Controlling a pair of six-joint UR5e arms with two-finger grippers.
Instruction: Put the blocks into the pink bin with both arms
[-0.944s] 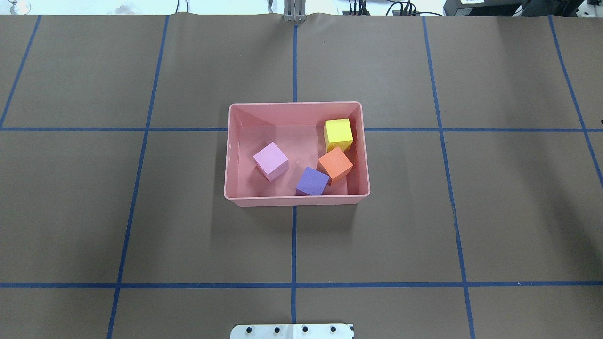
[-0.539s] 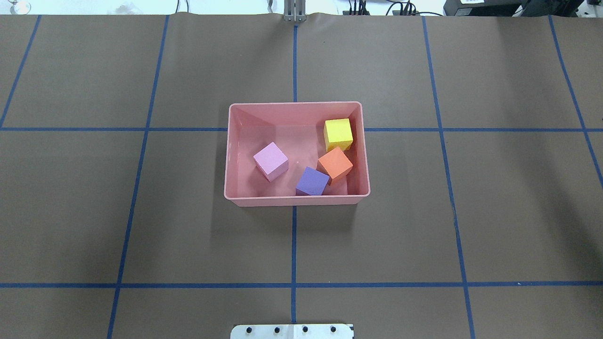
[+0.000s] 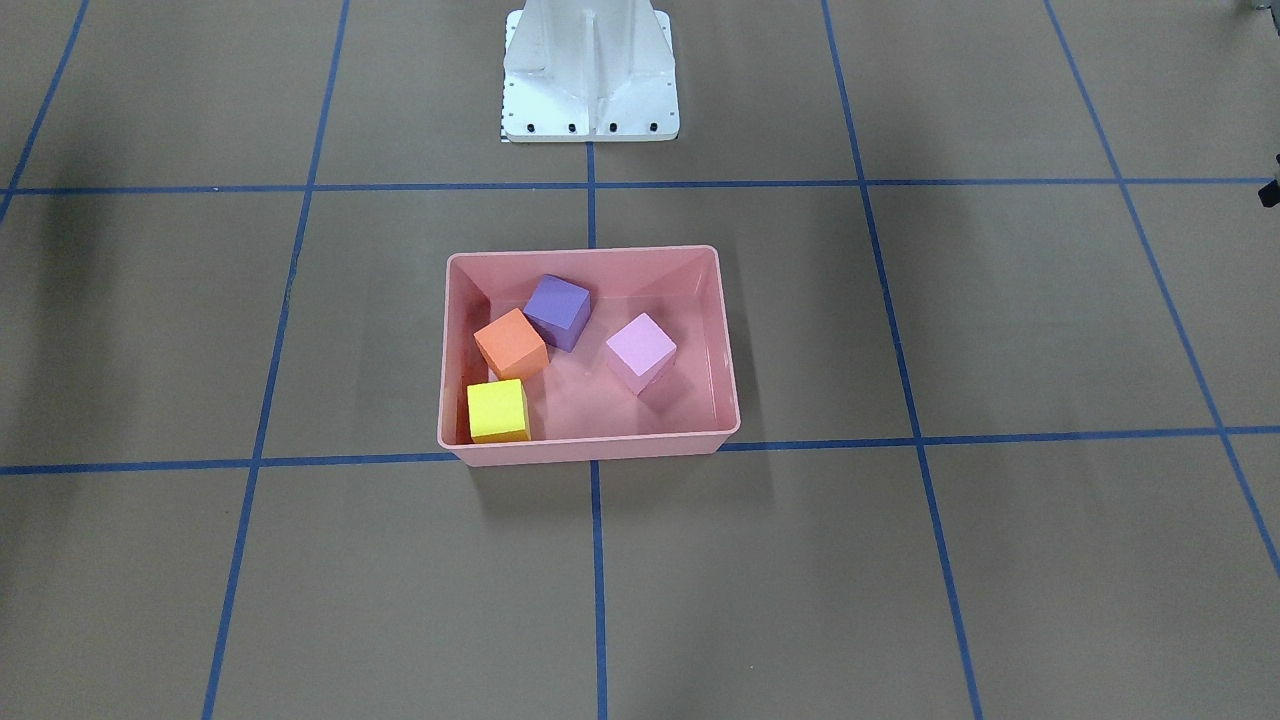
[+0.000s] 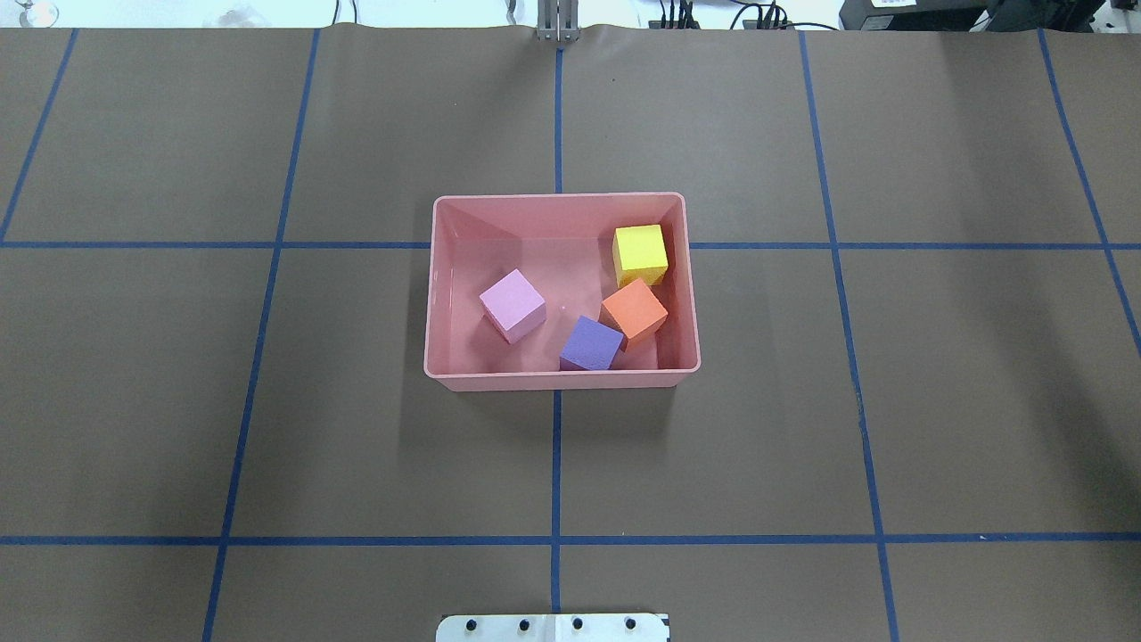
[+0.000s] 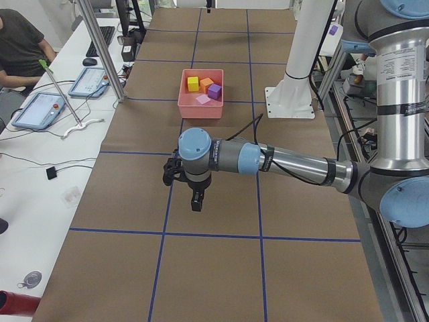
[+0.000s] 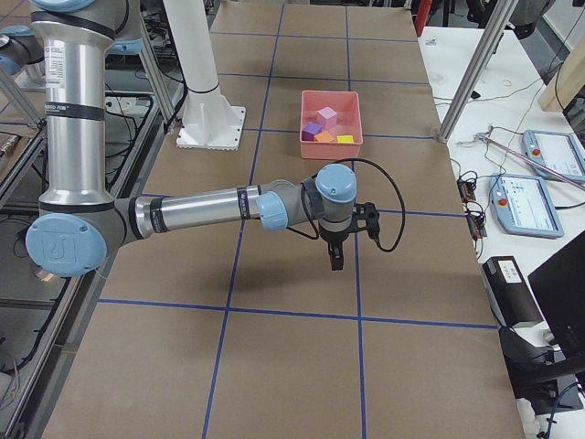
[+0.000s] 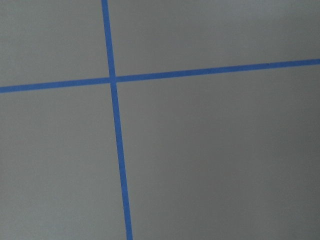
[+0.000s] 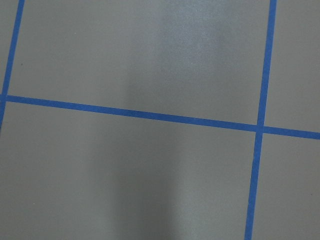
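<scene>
The pink bin (image 4: 562, 382) sits at the table's middle and also shows in the front view (image 3: 590, 452). In it lie the yellow block (image 4: 640, 250), the orange block (image 4: 634, 309), the dark purple block (image 4: 590, 342) and the pink-lilac block (image 4: 512, 303). The orange and purple blocks touch. My left gripper (image 5: 194, 201) hangs over bare paper far from the bin, seen only in the left side view. My right gripper (image 6: 335, 261) hangs likewise in the right side view, and also just shows at the top edge of the left one. I cannot tell whether either is open or shut. Both wrist views show only paper and blue tape.
The white pedestal base (image 3: 590, 70) stands behind the bin. Blue tape lines grid the brown paper. A seated operator (image 5: 20, 47) and tablets (image 5: 40, 111) are at a side desk beyond the table's edge. An aluminium post (image 5: 100, 50) stands at that edge.
</scene>
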